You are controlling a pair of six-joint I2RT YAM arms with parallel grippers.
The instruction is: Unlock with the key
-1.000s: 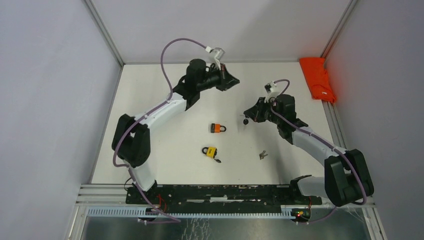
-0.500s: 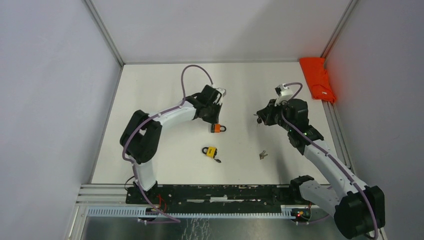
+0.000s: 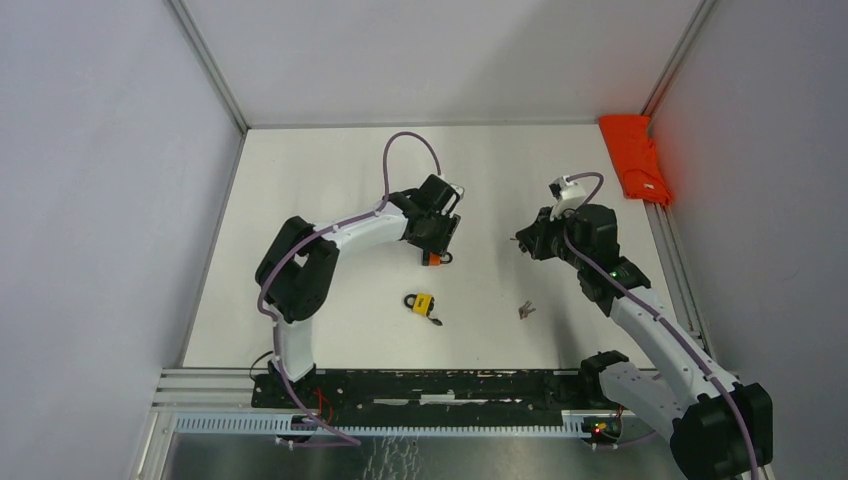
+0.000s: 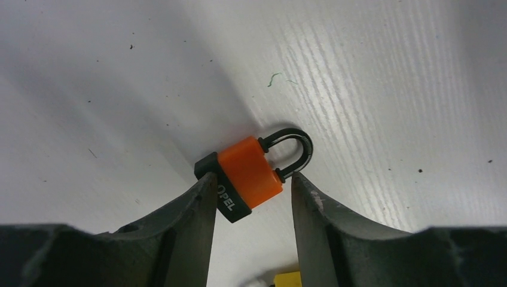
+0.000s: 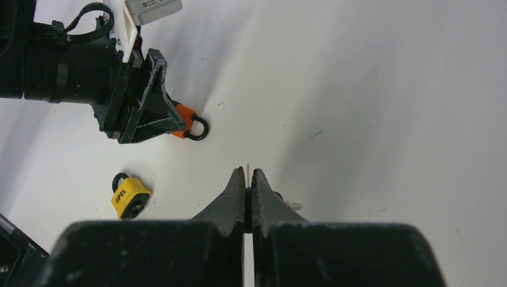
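An orange padlock (image 3: 432, 258) with a black base and shackle lies flat on the white table. My left gripper (image 3: 437, 244) is lowered over it and open. In the left wrist view the orange padlock (image 4: 248, 179) lies between the tips of my left gripper (image 4: 253, 177); the left finger meets its black base, the right finger stands beside the shackle. My right gripper (image 3: 522, 240) hovers to the right, shut on a key (image 5: 247, 169) whose thin blade pokes out between the tips of that right gripper (image 5: 248, 174). From there the orange padlock (image 5: 186, 123) shows under the left gripper (image 5: 149, 116).
A yellow padlock (image 3: 421, 302) lies nearer the arm bases, with something small and dark at its keyhole end. A small bunch of loose keys (image 3: 525, 310) rests to its right. A red cloth (image 3: 640, 160) lies at the far right edge. Walls close in the table.
My left arm swung down from the far side onto the orange padlock and its jaws opened. My right gripper drifted right, still shut on the key.
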